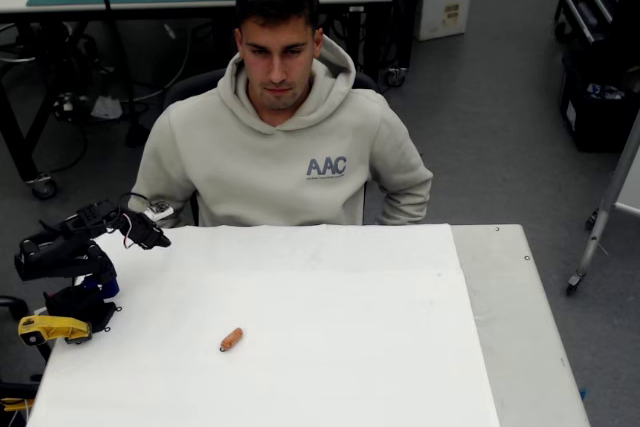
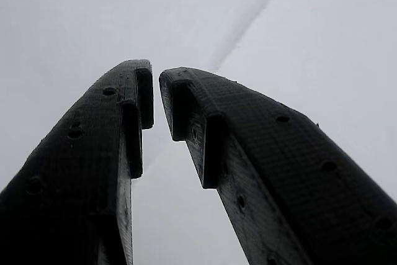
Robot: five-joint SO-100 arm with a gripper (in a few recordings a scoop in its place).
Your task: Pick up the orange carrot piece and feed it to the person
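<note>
Gripper [image 1: 150, 232] hovering at tabletop [image 1: 400, 347] left edge, tips nearly together, nothing between them. Orange carrot piece [image 1: 231, 339] lying mid-tabletop, well apart from gripper. Probably light, firm, apt to roll; pinching across middle looking best. Person [image 1: 285, 147] sitting behind far edge.

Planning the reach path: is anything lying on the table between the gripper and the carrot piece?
No. In the overhead view, the stretch from the gripper to the orange carrot piece is bare white table.
</note>
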